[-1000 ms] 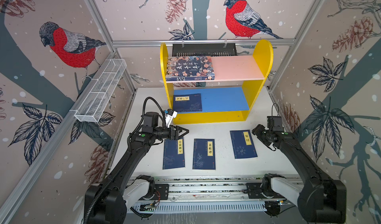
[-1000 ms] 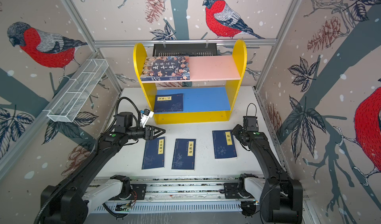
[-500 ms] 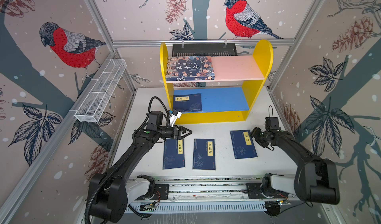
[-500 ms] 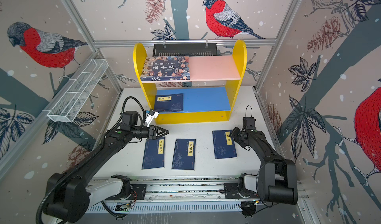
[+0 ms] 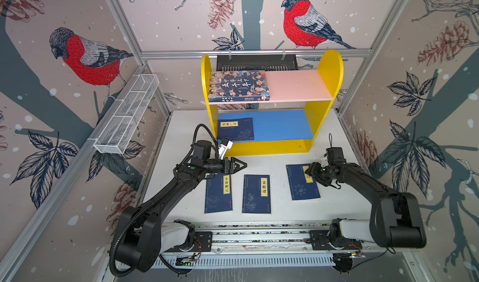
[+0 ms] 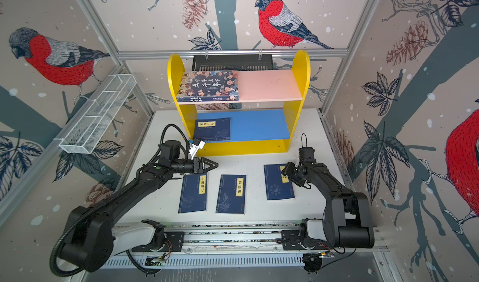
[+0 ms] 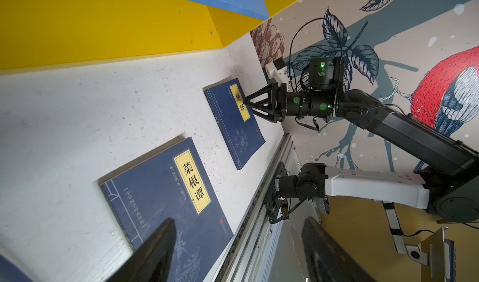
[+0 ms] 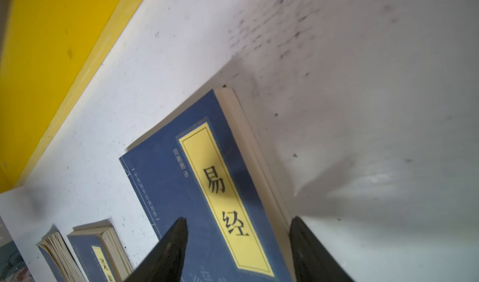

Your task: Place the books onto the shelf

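While both top views show the shelf [image 5: 324, 68] beyond the grippers, with the cartoon-cover book [image 5: 238, 85] on its pink board [image 5: 298, 86] and one navy book [image 5: 236, 129] on its blue board [image 5: 282, 125], the right wrist view shows the right gripper [image 8: 238, 219] parted astride the nearest table book's [image 8: 207, 164] page edge; the left gripper [image 5: 243, 164] hangs parted, empty, near the leftmost table book's [image 5: 219, 193] far end.

Wire basket [image 5: 127, 114] on left wall; black slotted tray [image 5: 256, 63] at back.

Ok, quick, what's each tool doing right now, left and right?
Left tool: open, holding nothing.
Right tool: open, straddling the edge of the right-hand book, not gripping it.
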